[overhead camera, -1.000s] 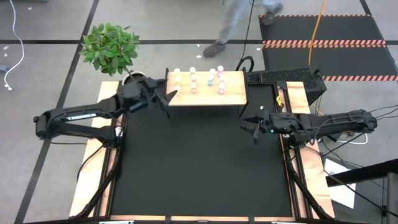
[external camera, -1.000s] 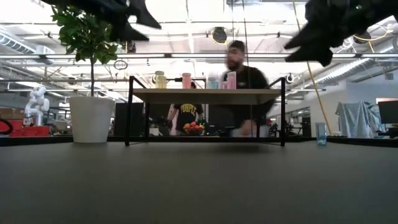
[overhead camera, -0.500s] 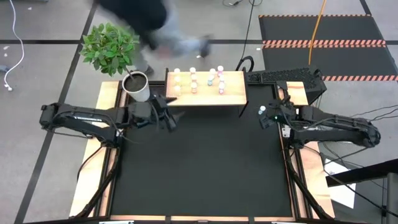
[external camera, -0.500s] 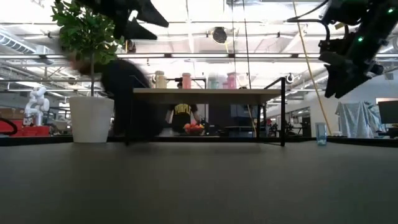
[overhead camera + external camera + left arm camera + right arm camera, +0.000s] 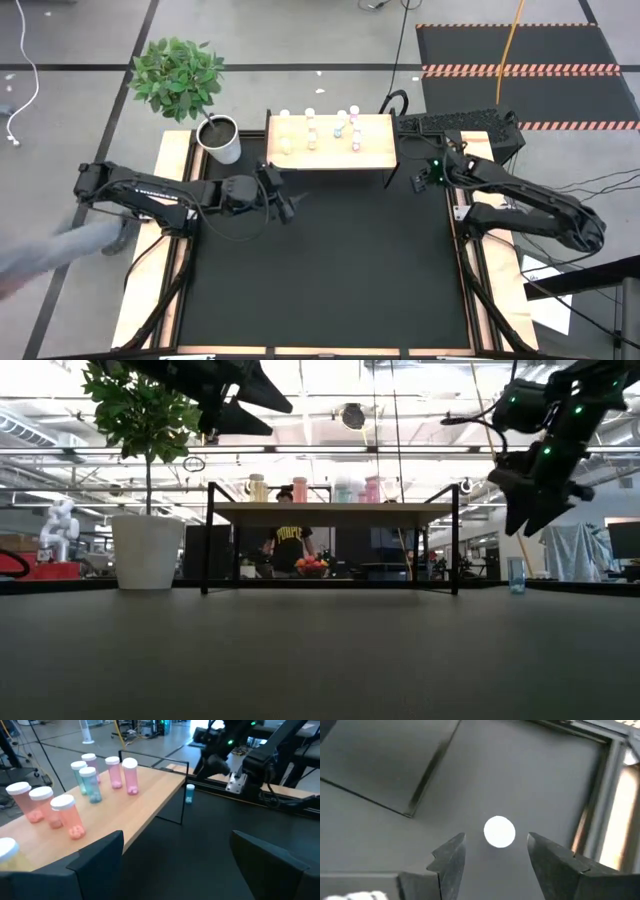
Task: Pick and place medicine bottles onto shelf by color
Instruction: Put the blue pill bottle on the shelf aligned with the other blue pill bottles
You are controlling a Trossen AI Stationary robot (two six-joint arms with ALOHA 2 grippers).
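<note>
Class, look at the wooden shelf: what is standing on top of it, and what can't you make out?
On the shelf stand white-capped medicine bottles: pink ones, teal ones and a yellowish one. One teal bottle remains on the table beside it. Their contents cannot be read.

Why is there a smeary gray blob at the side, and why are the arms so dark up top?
High view: the gray smear is a person blurred by walking. Low view: bright ceiling lights behind turn the left gripper and right gripper into silhouettes.

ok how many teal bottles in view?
3. Far teal bottle and near teal bottle stand together on the shelf. Third teal bottle sits on the black mat by the shelf's leg, under the right claw. Others may be hidden.
</note>
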